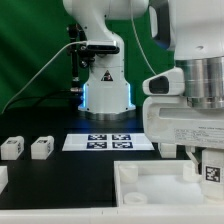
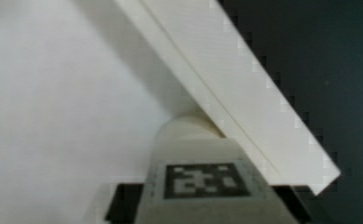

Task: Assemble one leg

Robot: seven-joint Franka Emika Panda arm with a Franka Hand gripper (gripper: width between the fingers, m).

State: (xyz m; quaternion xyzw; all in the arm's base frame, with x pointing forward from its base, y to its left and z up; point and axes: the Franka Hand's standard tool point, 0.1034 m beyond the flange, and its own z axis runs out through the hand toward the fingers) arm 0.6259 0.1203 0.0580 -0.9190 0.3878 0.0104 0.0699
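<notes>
My gripper (image 1: 208, 163) is at the exterior view's right, shut on a leg (image 1: 212, 172), a small white block with a black-and-white tag. It holds the leg just above the right part of the large white square panel (image 1: 150, 187). In the wrist view the leg (image 2: 206, 175) sits between my two dark fingers (image 2: 132, 202), its tip against the panel's raised edge (image 2: 231, 90). My gripper (image 2: 210, 206) is shut on it there. Two more legs (image 1: 12, 148) (image 1: 41, 148) stand at the exterior view's left.
The marker board (image 1: 108, 142) lies in front of the robot's base (image 1: 106, 95). A white object (image 1: 3, 178) shows at the left edge. A green backdrop stands behind.
</notes>
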